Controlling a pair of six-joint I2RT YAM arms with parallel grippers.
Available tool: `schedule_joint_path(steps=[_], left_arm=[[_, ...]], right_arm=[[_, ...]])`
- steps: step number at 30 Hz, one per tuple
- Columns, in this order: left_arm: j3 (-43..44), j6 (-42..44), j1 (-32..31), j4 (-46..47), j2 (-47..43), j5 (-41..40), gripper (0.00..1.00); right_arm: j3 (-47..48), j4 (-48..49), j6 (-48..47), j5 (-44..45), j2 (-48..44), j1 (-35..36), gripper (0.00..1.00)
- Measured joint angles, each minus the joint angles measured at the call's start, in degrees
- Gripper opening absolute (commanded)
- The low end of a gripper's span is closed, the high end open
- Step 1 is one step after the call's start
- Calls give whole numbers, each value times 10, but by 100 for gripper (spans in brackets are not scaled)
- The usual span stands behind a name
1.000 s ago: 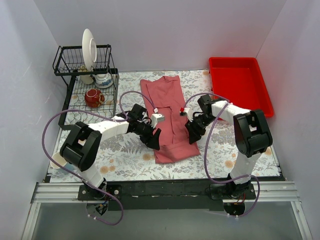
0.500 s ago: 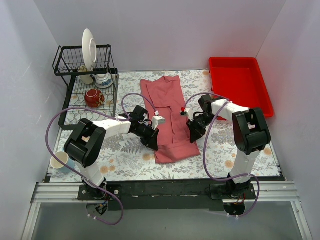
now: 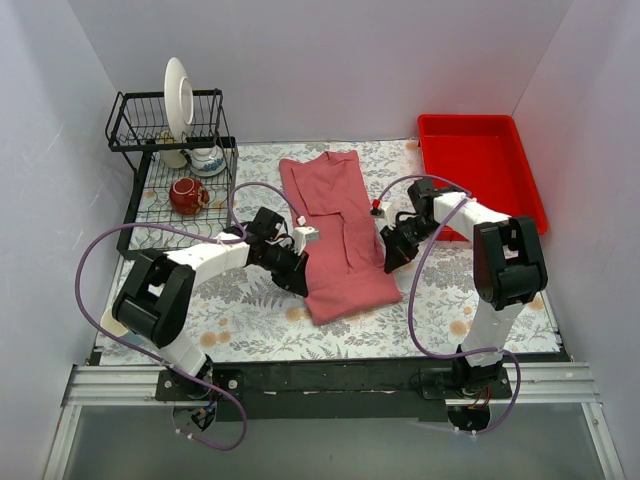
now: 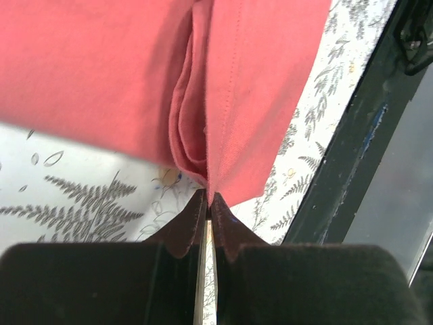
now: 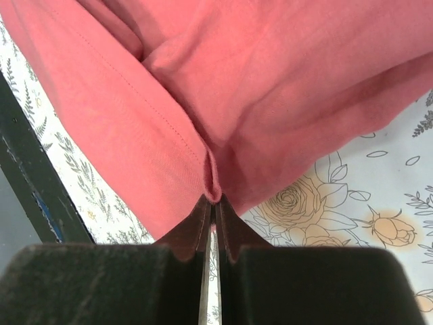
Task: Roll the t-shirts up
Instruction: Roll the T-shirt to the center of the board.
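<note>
Pinching the left edge of the soft dusty-red cotton t-shirt (image 3: 335, 230) close to its hem with the left pincer (image 4: 208, 200), dark tips pressed nearly together on a bunched fold of cloth. Gripping the opposite edge the same way with the right pincer (image 5: 213, 202), tips narrow and clamped on a small pucker of fabric. Seen from above as a long strip folded lengthwise on the floral-patterned bench (image 3: 250, 320), collar toward the back wall, hem toward the arm bases, lying between the two wrists. Creased along the middle in both wrist views, with printed ferns and roses showing beside the cloth. Flanked at the back right by a rigid bright-red plastic tray (image 3: 480, 165), apart from the shirt. Flanked at the back left by a black wire dish rack (image 3: 150, 120), holding a white plate (image 3: 179, 95) stood on edge and a red cup (image 3: 187, 196) lower down
</note>
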Motion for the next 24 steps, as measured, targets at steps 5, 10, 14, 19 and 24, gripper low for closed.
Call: schedule_joint_path(steps=[5, 10, 14, 19, 24], left_arm=[[-14, -5, 5, 0, 0, -21, 19], [-10, 3, 5, -8, 0, -60, 36], [27, 21, 5, -31, -10, -88, 47], [65, 75, -36, -33, -80, -81, 51], [47, 128, -161, 3, -106, -79, 55]], right_arm=[[8, 2, 3, -2, 10, 1, 16], [24, 0, 6, 8, 27, 1, 50], [54, -4, 5, 18, 25, -5, 57], [52, 9, 0, 24, -21, -20, 57], [-16, 71, 8, 39, -134, -22, 58]])
